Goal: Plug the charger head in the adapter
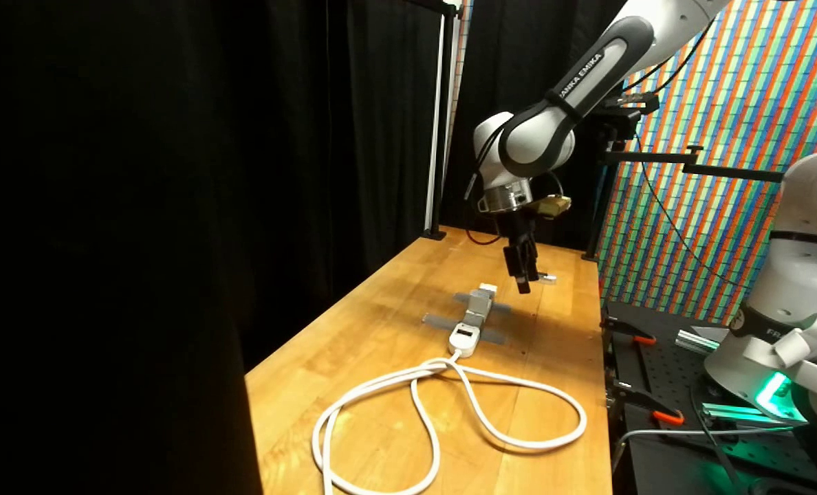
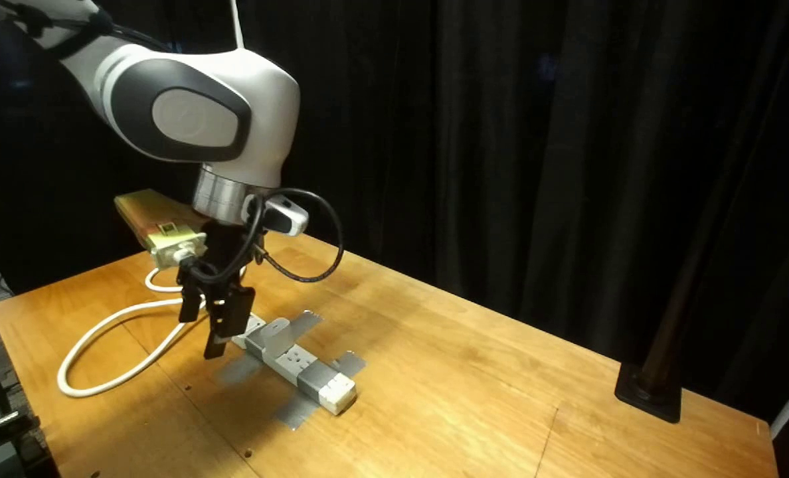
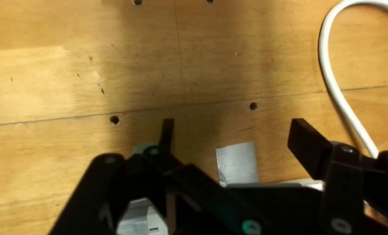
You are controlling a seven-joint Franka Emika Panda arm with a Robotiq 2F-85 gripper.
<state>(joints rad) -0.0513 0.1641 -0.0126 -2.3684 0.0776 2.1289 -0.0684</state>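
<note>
The adapter, a narrow white socket strip (image 1: 465,337), is taped to the wooden table; in an exterior view its sockets (image 2: 296,358) face up and a grey flap stands on it. In the wrist view it shows only partly at the bottom (image 3: 156,223), mostly hidden behind the gripper. A small whitish block (image 1: 548,278), apparently the charger head, lies on the table beyond the gripper; it is out of view elsewhere. My gripper (image 1: 527,280) hangs above the table beside the strip, also in an exterior view (image 2: 202,330). In the wrist view its fingers (image 3: 231,131) are wide apart with nothing between them.
The strip's white cable (image 1: 567,440) lies in loops on the table. Grey tape (image 3: 238,163) runs across the strip onto the wood. A black stand base (image 2: 648,392) sits near the table edge. Clamps (image 1: 646,405) line an edge; black curtains hang behind.
</note>
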